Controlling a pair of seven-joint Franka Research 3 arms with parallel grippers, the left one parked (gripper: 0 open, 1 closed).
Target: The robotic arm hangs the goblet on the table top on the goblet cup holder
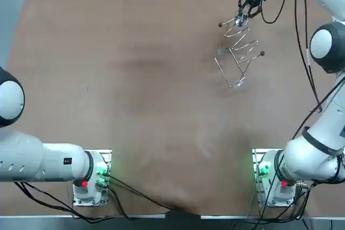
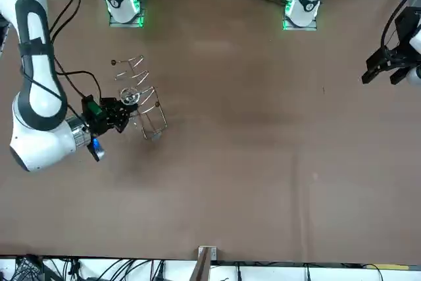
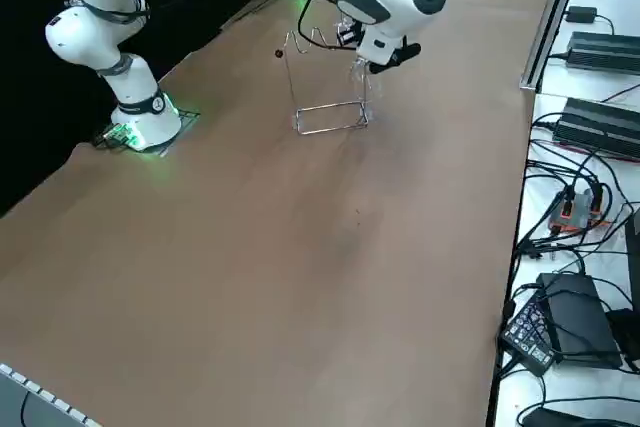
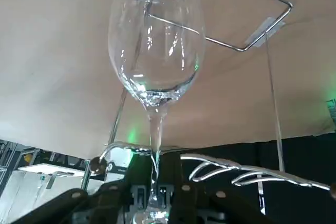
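From where I stand, the right tool (image 4: 155, 192) is pinched narrow on the stem of the goblet (image 4: 156, 40), close to its foot. The bowl points down toward the tabletop (image 1: 135, 79). The glass is off the surface, carried at the far-right corner, right up against the wire holder (image 1: 240, 55) at the end of its zigzag rails. I can't tell whether the foot is already between the rails or just short of them.

The worry is the entry. To my eye, if the stem comes in off the centre of the slot, the foot will likely knock a rail. The holder looks light and unfixed, so it may slide or tip rather than take the glass.

The grip is another weak point. It is a thin, smooth stem between two pads, and a nudge from the wire could twist the glass in the tool or let it slip.

Letting go early would be worst: with the foot not fully seated on both rails, the goblet would probably drop bowl-first onto the wire base below and could break.
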